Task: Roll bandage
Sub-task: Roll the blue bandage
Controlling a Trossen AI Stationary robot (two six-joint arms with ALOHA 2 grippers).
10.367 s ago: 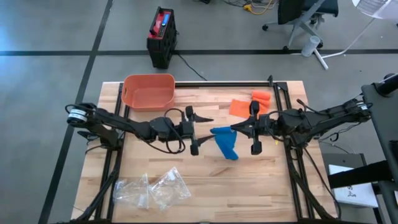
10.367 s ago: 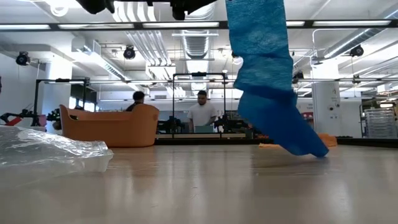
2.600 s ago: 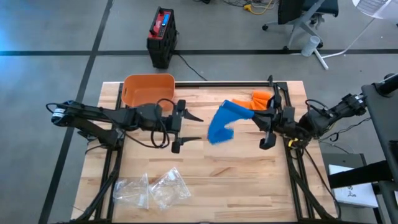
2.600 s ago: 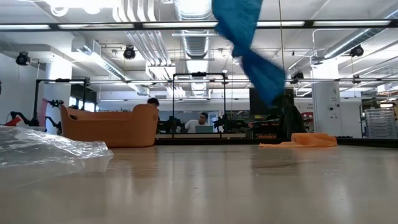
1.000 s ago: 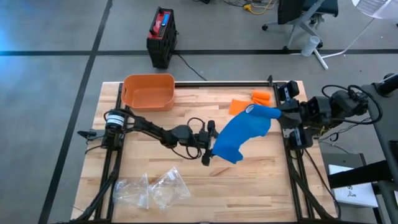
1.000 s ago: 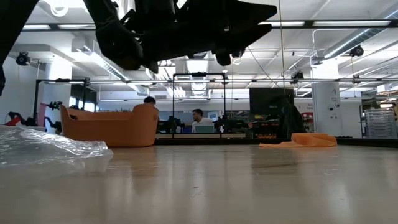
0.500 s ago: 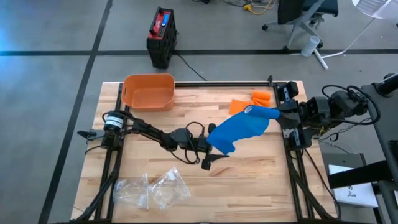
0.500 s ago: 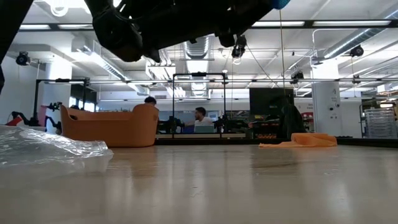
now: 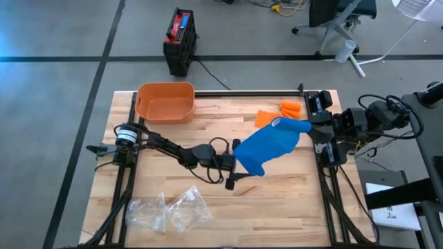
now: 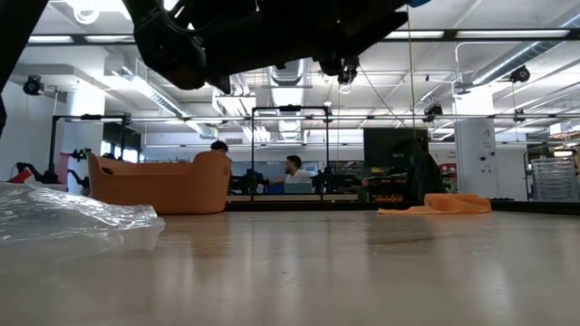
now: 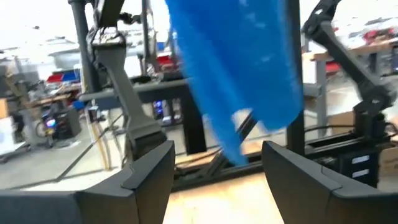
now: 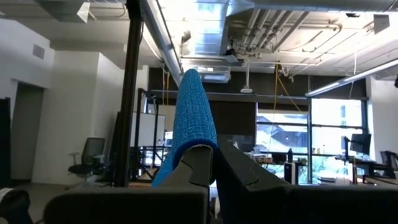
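The right gripper (image 9: 294,125), jaws clamped on the blue bandage (image 9: 266,146), held it above the counter (image 9: 277,207) at 3 o'clock. The left gripper (image 9: 233,173), jaws apart, sat at the hanging end's 8 o'clock, near the centre.

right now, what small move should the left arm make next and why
Probably ease the left fingers forward and close on the hanging end of the blue woven bandage: they stand open just short of it, while the right fingers pinch its other end aloft.

A robotics lab: exposed ceiling ducts (image 10: 288,68), workbenches, office chair (image 9: 337,21) (concrete floor).
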